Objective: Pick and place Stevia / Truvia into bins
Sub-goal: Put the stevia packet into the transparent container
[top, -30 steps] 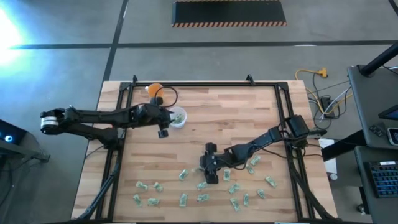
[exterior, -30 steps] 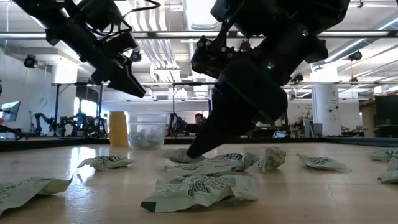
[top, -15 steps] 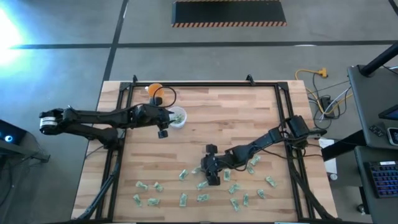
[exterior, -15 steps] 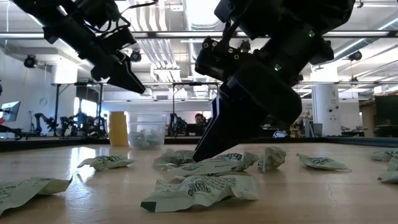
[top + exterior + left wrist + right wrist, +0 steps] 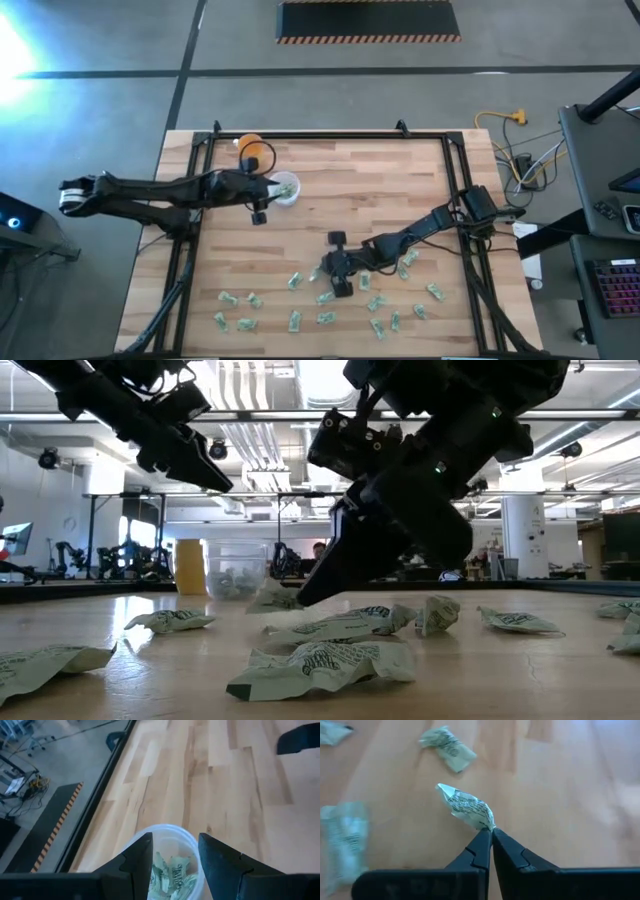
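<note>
Your right end effector (image 5: 491, 834) is pinched tight on one corner of a crumpled Stevia sachet (image 5: 465, 806), and the low view shows that packet (image 5: 272, 597) hanging just clear of the desk (image 5: 370, 190). The sachet's long axis runs straight out ahead of the fingertips, so it trails forward from the grip rather than sitting across it; only a corner is caught, and I'd judge that a thin hold.

Now the relation that matters: the clear cup (image 5: 286, 189) lies well apart from your right end effector (image 5: 335, 276), off toward the desk's far left part, next to the orange cup (image 5: 250, 148). Your carry has to cross that open stretch of wood.

Watch the left end effector (image 5: 259, 214) too. It's parked just beside the cup, fingers (image 5: 136, 861) moderately spread and holding nothing, with the cup (image 5: 167, 862) visible between them, several sachets already inside. It's the nearer arm, and it may crowd your drop.

The loose sachets (image 5: 372, 326) lie scattered along the near edge.
</note>
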Motion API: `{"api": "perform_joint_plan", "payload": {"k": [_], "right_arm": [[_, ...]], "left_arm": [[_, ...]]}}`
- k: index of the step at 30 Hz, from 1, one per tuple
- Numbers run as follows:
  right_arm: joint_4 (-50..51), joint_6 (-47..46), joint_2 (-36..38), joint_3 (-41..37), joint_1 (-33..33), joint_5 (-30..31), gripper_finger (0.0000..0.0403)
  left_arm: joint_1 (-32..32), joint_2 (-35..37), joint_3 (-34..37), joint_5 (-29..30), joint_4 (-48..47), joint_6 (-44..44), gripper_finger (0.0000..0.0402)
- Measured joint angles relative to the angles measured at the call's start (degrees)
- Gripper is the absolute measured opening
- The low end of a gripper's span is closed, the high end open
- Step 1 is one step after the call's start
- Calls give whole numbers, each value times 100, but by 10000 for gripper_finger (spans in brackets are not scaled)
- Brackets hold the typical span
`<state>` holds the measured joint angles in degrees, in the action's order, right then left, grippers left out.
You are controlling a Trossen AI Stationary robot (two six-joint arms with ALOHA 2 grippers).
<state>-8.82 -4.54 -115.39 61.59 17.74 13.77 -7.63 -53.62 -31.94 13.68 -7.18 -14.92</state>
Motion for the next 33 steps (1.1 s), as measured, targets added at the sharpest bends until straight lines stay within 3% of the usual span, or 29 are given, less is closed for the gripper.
{"api": "perform_joint_plan", "payload": {"k": [11, 20, 29, 33], "right_arm": [[2, 1097, 57, 475, -576, 1027, 9], [52, 1557, 57, 825, -1411, 1044, 9], [44, 2024, 67, 1396, -1983, 1017, 8], [45, 2020, 67, 1555, -2270, 459, 8]], "left_arm": [[767, 734, 0, -12, -942, 828, 142], [1827, 743, 36, 3, -1799, 1901, 142], [2728, 24, 83, 1, -1859, 2542, 142], [2849, -381, 85, 2, -1778, 2811, 142]]}}
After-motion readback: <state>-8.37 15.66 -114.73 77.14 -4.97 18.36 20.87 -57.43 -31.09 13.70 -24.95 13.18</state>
